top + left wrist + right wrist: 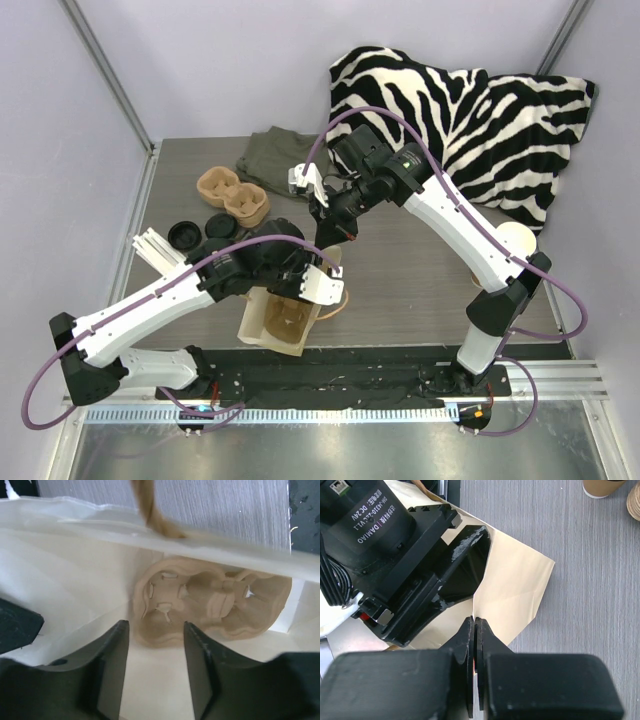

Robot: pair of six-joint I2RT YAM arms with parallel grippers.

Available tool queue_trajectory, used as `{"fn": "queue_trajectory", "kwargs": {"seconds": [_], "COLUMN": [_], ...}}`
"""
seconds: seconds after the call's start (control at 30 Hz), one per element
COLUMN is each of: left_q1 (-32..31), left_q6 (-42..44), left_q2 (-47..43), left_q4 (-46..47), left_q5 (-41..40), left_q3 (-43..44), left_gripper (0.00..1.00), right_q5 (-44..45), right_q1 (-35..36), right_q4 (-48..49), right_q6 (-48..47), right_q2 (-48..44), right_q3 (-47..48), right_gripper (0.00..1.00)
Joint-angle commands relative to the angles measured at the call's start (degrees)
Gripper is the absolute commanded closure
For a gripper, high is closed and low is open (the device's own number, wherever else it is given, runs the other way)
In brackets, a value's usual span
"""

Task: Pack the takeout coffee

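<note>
A brown paper cup (pixel 600 486) stands at the top edge of the right wrist view; only its lower part shows. A tan paper bag (pixel 272 330) lies open near the table's front, and it also shows in the right wrist view (pixel 520 575). My left gripper (pixel 156 625) is open and empty inside the bag, well above a pulp cup carrier (pixel 210 605) lying at the bag's bottom. My right gripper (pixel 475 619) is shut on the bag's rim, next to the left wrist; it is above the bag in the top view (pixel 323 225).
A second pulp carrier (pixel 232 195), black lids (pixel 185 236), white sticks (pixel 155 250) and a green cloth (pixel 275 160) lie at the back left. A zebra pillow (pixel 470 110) is at the back right. The edge of a cup stack (pixel 635 500) stands beside the cup.
</note>
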Motion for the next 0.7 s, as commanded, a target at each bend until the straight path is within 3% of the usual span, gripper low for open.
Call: {"fn": "queue_trajectory", "kwargs": {"seconds": [0.0, 0.3, 0.43, 0.67], "left_q1": [0.3, 0.3, 0.2, -0.6], "left_q6": [-0.7, -2.2, -2.2, -0.1], "left_q2": [-1.9, -4.5, -4.5, -5.1], "left_q4": [2.4, 3.4, 3.4, 11.2], "left_q5": [-0.2, 0.8, -0.5, -7.0], "left_q3": [2.1, 4.7, 3.3, -3.0], "left_gripper": [0.47, 0.46, 0.55, 0.68], "right_q5": [-1.2, -0.1, -0.6, -1.1], "right_q1": [0.2, 0.2, 0.2, 0.2], "right_q4": [1.7, 2.0, 2.8, 3.2], "right_q6": [-1.0, -1.8, -0.8, 0.4], "right_q2": [-1.5, -1.5, -1.6, -2.0], "right_q3": [1.4, 1.4, 1.9, 0.4], "right_gripper": [0.99, 0.99, 0.99, 0.99]}}
